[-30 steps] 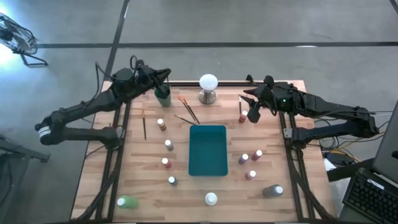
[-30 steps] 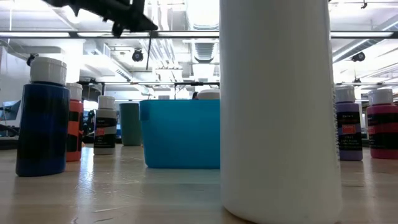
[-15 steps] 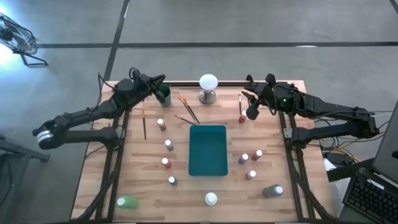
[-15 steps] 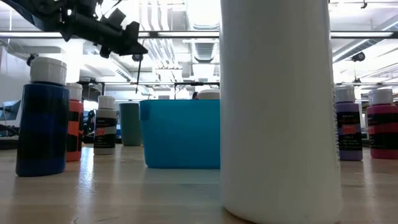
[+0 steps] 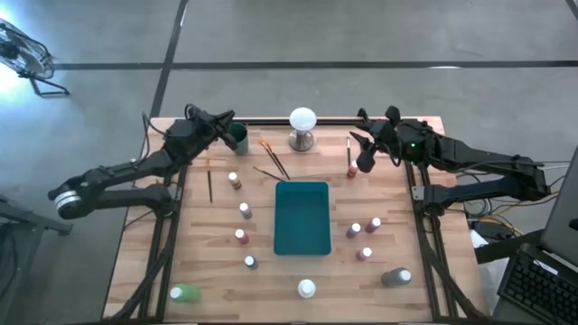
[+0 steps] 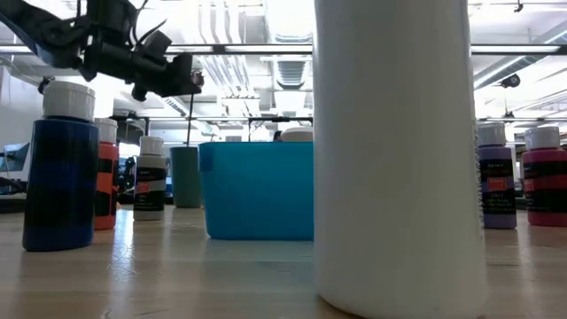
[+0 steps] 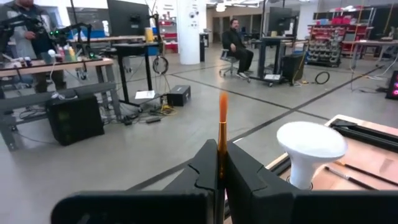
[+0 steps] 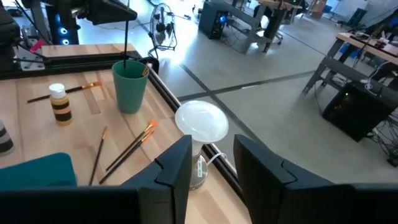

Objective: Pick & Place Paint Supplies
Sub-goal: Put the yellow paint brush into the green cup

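- Left hand is clamped on a brush, bristles up, held just over the green cup at the desk's far left corner.
- Right hand hovers near the far right edge, beside a lone brush and a small bottle; its fingers stand apart in the wrist view, nothing between them.
- Other supplies lie scattered: brushes near the ball, bottles either side of the teal tray.
- Risk: the grip on the brush is thin and near one end; a tilt could let it slip or pivot, and it may miss the cup mouth.
- Risk: a low pass could knock the cup over; it looks light.
- Risk: right hand, dropping for its brush, could tip the adjacent bottle.
- Versus a second ago: left arm has mainly come down, so its hand now sits lower at the cup's left side.
- Right hand has barely shifted; desk items are unchanged.
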Robot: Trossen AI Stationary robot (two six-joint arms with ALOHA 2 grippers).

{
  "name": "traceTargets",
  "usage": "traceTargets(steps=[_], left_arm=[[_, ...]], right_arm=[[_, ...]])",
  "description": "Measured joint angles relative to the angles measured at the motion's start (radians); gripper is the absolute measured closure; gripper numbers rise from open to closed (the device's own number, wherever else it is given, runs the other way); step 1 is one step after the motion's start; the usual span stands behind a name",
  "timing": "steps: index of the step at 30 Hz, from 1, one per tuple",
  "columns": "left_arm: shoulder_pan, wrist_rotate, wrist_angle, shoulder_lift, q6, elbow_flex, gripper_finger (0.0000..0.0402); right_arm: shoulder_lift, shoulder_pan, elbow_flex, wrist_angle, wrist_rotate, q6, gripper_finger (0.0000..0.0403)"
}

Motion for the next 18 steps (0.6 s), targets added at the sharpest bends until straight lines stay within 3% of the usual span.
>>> traceTargets(steps=[18], left_arm=[[0.018,-0.036,0.19,0.216,-0.01,-0.049,0.0389]], right_arm=[[0.022,0.0,-0.001,0.035,0.004,-0.003,0.0241]])
